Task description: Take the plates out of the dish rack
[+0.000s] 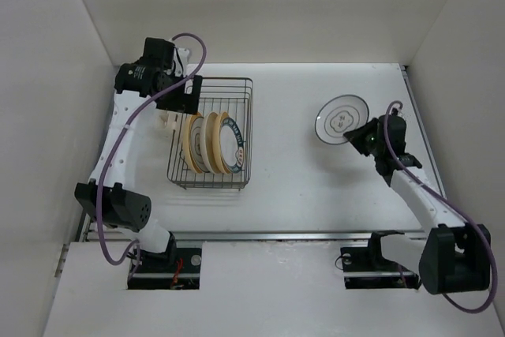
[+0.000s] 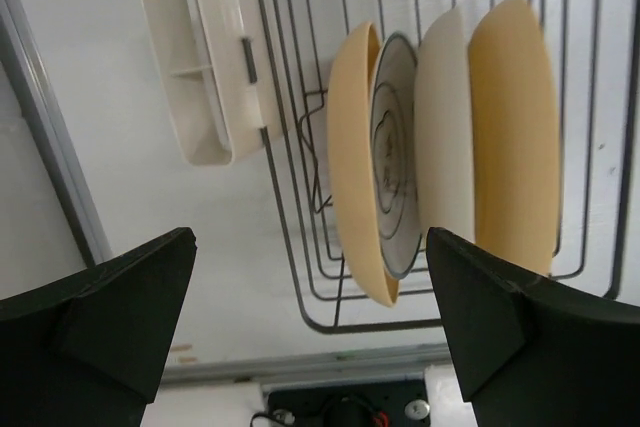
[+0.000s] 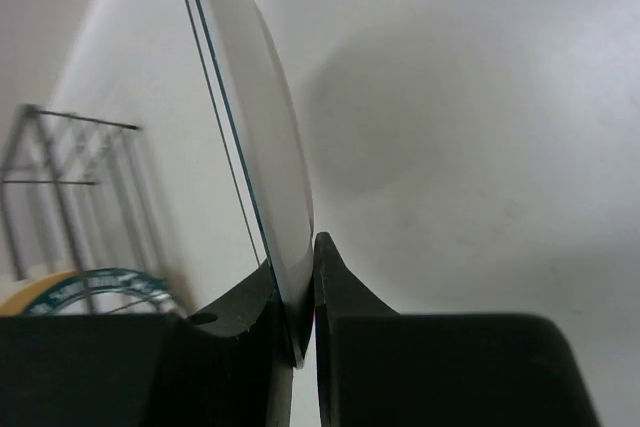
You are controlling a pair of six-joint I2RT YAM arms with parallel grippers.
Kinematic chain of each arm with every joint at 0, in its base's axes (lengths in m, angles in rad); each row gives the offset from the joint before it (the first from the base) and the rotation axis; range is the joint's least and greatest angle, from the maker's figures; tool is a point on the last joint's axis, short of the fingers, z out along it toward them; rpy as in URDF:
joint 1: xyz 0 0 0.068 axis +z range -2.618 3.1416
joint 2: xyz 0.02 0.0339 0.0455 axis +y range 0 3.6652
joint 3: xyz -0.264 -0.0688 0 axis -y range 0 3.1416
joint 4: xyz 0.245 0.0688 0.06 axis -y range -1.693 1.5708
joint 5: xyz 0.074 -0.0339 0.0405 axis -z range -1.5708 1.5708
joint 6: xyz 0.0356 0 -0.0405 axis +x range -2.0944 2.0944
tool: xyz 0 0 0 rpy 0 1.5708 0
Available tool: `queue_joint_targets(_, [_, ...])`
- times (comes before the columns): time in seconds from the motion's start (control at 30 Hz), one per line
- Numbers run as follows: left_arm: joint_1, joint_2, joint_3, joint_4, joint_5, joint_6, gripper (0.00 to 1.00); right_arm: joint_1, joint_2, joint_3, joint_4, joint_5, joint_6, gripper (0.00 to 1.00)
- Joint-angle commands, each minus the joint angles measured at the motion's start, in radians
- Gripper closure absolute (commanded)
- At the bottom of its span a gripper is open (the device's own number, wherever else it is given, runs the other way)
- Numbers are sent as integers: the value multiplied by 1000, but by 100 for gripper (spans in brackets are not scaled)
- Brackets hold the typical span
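A: Left gripper (image 2: 310, 247)?
B: Spread wide, nothing in it. It hangs over the dish rack (image 1: 246, 116).
A: What's between the fingers?
B: Looking past them, four plates stand on edge in the rack wires: a yellow-tan plate (image 2: 350, 147), a white plate with grey markings (image 2: 395, 147), a cream plate (image 2: 440, 127) and a second yellow-tan plate (image 2: 510, 117). The first sits in the gap between the fingers. The last is partly behind one fingertip. No contact with any of them.
A: Anything outside the fingers?
B: A cream plastic piece (image 2: 200, 57), beyond the other finger and just outside the rack wall.
A: Right gripper (image 3: 300, 287)?
B: Nearly closed, pinching the rim of a white plate with a dark rim line (image 3: 260, 97). The rim is wedged between both fingers, and the plate extends away from the fingertips.
A: Is it on the table (image 1: 300, 187)?
B: No, the gripped rim is held up off it. It's over the table, well apart from the rack.
A: Teal-rimmed plate (image 1: 233, 144)?
B: In the rack, at the end of the row, far off to the side of the right fingers.
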Motion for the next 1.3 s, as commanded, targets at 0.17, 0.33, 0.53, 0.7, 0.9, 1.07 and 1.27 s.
queue_joint_targets(0.17, [2, -2, -145, -54, -103, 27, 0, -58, 207, -33, 34, -53, 19, 100])
queue_joint_targets(0.33, [2, 9, -180, -54, -33, 36, 3, -68, 247, -33, 34, -63, 7, 61])
queue_joint_targets(0.53, [2, 29, -190, -54, -24, 36, 10, -68, 238, -21, -39, -19, -22, 20])
queue_joint_targets(0.7, [2, 49, -158, -63, -5, 36, 37, -68, 188, -10, -102, 1, -59, 19])
queue_joint_targets(0.9, [2, 38, -148, -63, 39, 36, 72, -68, 122, -10, -131, 1, -91, 19])
queue_joint_targets(1.07, [2, 61, -139, -74, 21, 26, 100, -68, 102, -10, -153, 1, -101, 19])
queue_joint_targets(1.27, [2, 61, -38, -83, -31, 7, 100, -68, 71, 36, -225, 56, -110, 15])
